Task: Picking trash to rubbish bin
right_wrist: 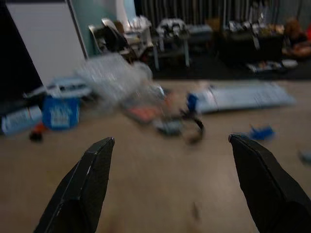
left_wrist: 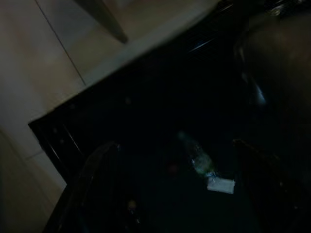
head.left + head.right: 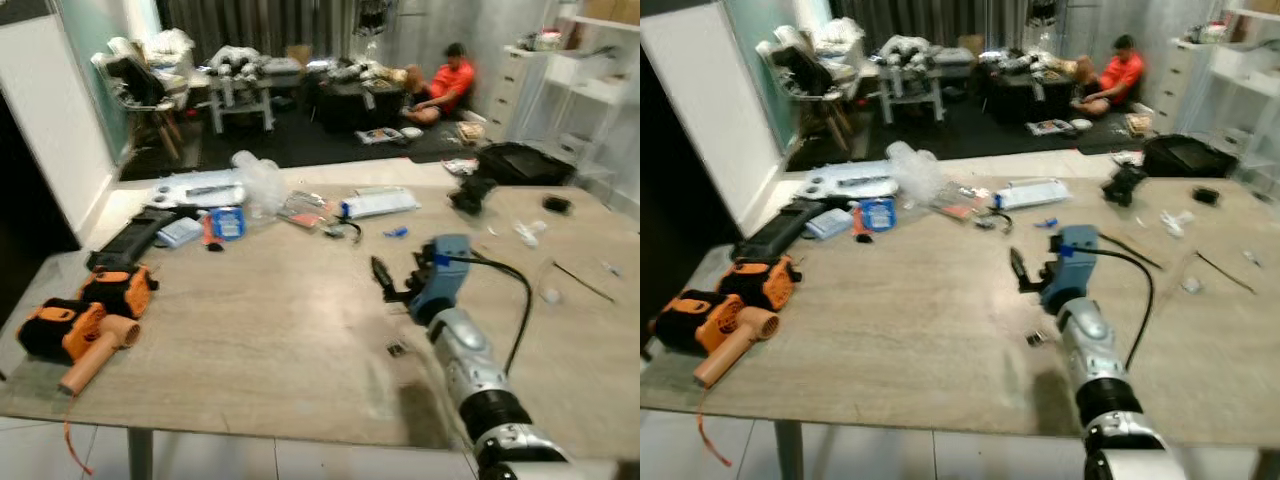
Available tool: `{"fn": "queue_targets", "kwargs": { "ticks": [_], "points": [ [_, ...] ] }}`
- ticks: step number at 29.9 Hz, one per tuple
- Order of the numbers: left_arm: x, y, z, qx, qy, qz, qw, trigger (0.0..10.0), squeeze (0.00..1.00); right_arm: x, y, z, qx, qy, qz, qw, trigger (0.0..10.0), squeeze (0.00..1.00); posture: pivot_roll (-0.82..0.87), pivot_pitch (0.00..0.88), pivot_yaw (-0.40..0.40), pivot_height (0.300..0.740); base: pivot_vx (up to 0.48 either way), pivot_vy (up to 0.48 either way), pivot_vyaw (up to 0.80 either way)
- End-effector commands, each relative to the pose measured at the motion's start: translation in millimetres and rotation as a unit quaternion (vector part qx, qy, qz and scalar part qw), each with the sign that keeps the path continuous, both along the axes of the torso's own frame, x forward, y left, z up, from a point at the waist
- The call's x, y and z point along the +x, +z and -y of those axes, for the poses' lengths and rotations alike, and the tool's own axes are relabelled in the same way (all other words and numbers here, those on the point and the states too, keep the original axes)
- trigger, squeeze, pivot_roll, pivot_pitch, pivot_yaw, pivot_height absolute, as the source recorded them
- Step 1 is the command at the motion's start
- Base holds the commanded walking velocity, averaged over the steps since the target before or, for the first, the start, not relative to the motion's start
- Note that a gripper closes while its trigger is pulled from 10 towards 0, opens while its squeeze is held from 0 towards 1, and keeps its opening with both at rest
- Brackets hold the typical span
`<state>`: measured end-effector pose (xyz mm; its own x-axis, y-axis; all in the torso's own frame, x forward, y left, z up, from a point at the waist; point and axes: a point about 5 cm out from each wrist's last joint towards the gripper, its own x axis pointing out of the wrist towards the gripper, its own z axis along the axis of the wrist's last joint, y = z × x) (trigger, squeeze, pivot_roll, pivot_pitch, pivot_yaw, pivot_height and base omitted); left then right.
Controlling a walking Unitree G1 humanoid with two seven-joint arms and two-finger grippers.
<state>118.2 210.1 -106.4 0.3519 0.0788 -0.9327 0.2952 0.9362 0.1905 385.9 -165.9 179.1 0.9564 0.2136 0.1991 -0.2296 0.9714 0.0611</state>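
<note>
The crumpled clear plastic (image 3: 258, 180) shows no clear axis; my right gripper (image 3: 392, 277) reaches toward it over the table (image 3: 260, 330), fingers spread and empty.

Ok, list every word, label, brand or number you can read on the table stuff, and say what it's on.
No text can be read anywhere.
Small blue packet: pale print on its face, too blurred to read.
Long white-and-blue pack: no legible lettering.
Orange and black tool: no brand mark legible.
Flat packet beside the clear plastic bag: blurred.
</note>
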Motion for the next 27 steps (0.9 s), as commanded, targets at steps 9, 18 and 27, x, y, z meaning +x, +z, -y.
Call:
{"fn": "queue_targets", "kwargs": {
  "ticks": [9, 18, 27],
  "points": [
    [-7.0, -2, -1.5, -0.004, 0.003, -0.012, 1.000, 10.0, 0.00, -1.4, -8, -6.5, -0.005, 0.009, -0.012, 1.000, 10.0, 0.00, -0.07, 0.072, 0.029, 0.740, 0.000, -0.052, 0.00],
    [-14.4, -4, -1.2, -0.006, 0.014, -0.017, 1.000, 10.0, 0.00, -2.2, -11, -3.1, -0.012, -0.003, -0.017, 1.000, 10.0, 0.00, -0.06, 0.086, 0.026, 0.740, 0.000, -0.412, 0.00],
    [-16.9, -4, -1.5, -0.005, 0.022, -0.017, 1.000, 10.0, 0.00, -1.3, -11, 1.8, -0.023, -0.018, -0.021, 0.999, 10.0, 0.00, -0.06, 0.091, 0.021, 0.740, 0.000, 0.000, 0.00]
  ]
}}
